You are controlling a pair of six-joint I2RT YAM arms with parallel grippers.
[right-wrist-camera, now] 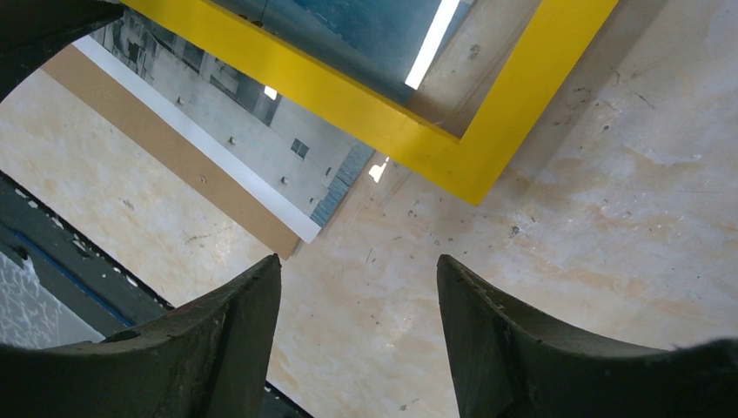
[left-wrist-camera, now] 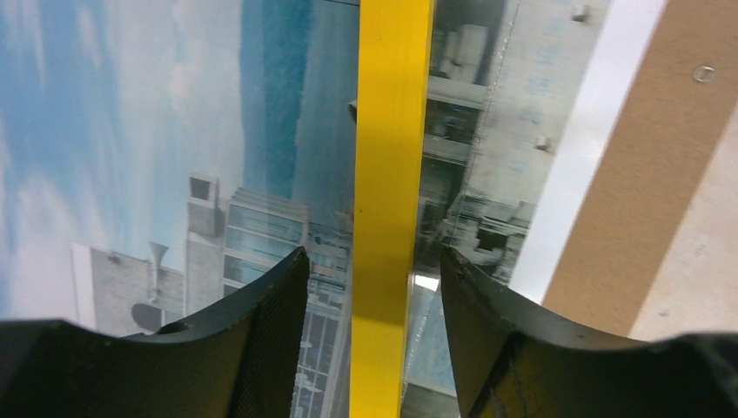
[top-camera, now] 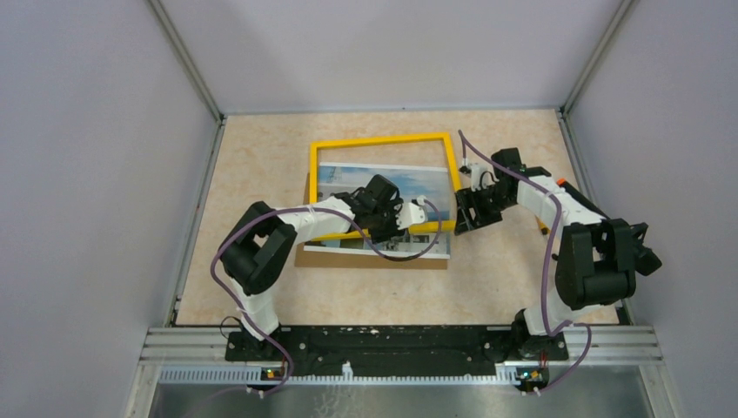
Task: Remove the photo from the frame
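Grey walls (top-camera: 104, 131) enclose a beige marbled surface (top-camera: 261, 157). Frame (top-camera: 383, 141), the yellow border, lies mid-surface. It is offset toward the far side from the photo (top-camera: 431, 187) beneath it. Photo lies face up on the brown back panel (left-wrist-camera: 644, 174). Its far part shows through the frame opening. Its near strip and white margin stick out past the near bar toward the arm bases. A narrow edge of back panel shows beyond the white margin. Cannot tell whether the frame lies flat or is raised off the photo. Left end effector (top-camera: 409, 213) is over the near bar, right of its middle. In the left wrist view the bar runs between the two fingers (left-wrist-camera: 261, 322) with a gap on each side. Jaws partly apart, no contact seen, nothing clamped. Right end effector (top-camera: 461, 213) is just beside the frame's near right corner. In the right wrist view that corner sits ahead of the fingertips, and only bare surface shows between them. Jaws apart, holding nothing. The two end effectors are near each other, on either side of that corner.
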